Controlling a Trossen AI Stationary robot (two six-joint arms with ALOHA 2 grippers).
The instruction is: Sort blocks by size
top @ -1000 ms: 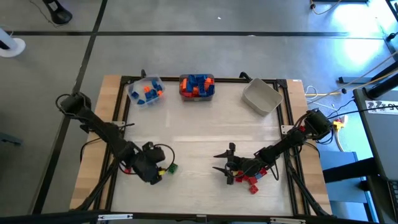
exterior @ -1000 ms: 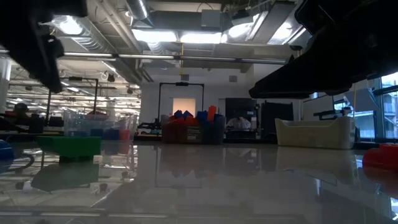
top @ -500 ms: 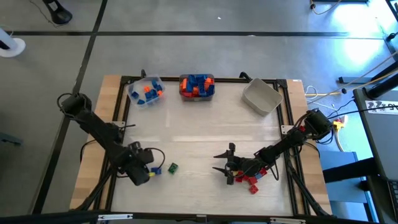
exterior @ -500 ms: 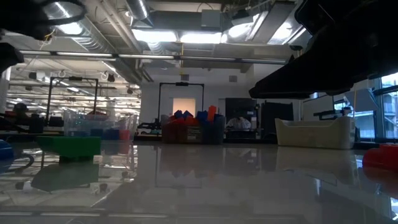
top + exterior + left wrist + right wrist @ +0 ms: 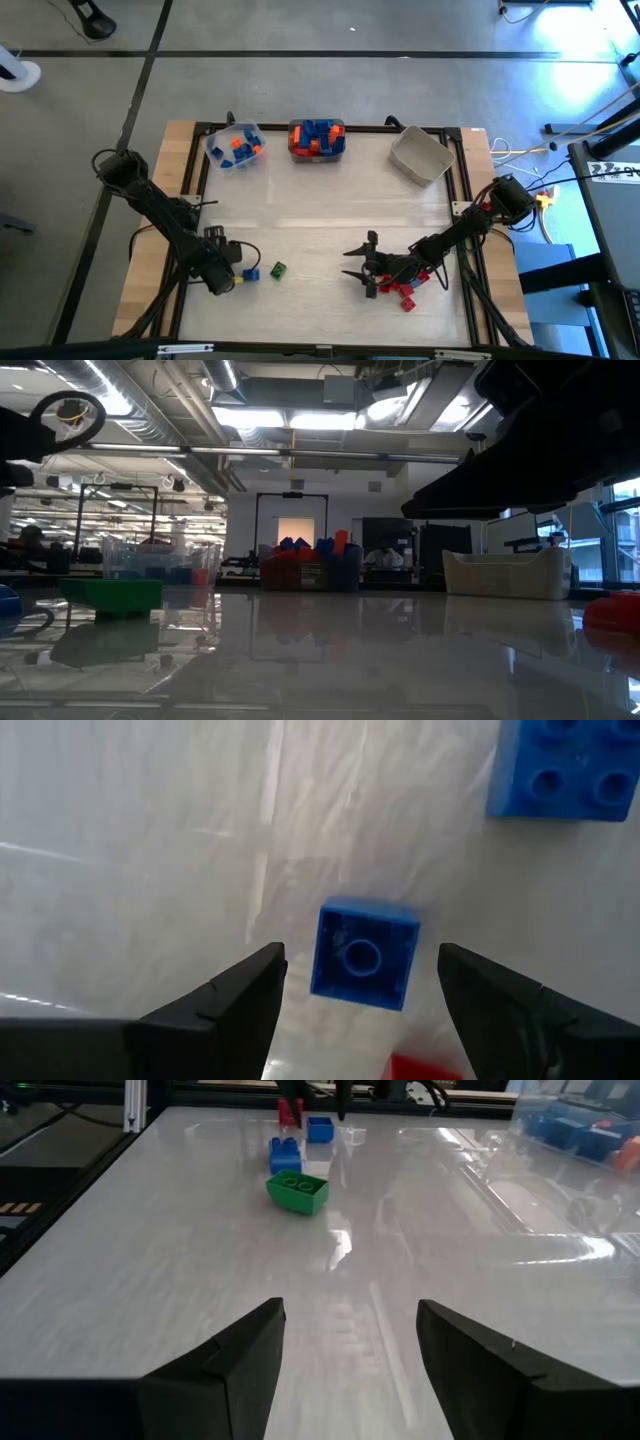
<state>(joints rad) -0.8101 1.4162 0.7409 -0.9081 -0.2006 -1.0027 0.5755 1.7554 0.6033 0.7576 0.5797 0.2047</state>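
Left gripper (image 5: 360,982) is hanging over the table's front-left part with its fingers wide apart and nothing between them yet, looking straight down at a small blue one-stud block (image 5: 363,954) that sits right in the gap. A bigger blue block (image 5: 566,768) lies a bit further off, and a sliver of a red block (image 5: 425,1067) peeks in just beside the small one. From above, the same gripper (image 5: 215,272) sits just next to the blue pieces, with a green block (image 5: 278,269) a little past them.

Right gripper (image 5: 360,262) waits over the front-right of the table, fingers parted and empty, with a heap of red blocks (image 5: 403,290) right by its wrist. At the far edge stand a clear bin (image 5: 234,146) with a few orange and blue pieces, a fuller bin (image 5: 317,139) of blue and orange, and a grey bin (image 5: 420,156) that looks empty.

To do this pick well, the left arm probably wants to drop straight down so the small block stays centred, and square the fingers to its flat sides, since it looks turned a touch. It's a tiny piece, so closing off-centre could squirt it out sideways. The red neighbour is close enough that a finger might nudge it on the way down.
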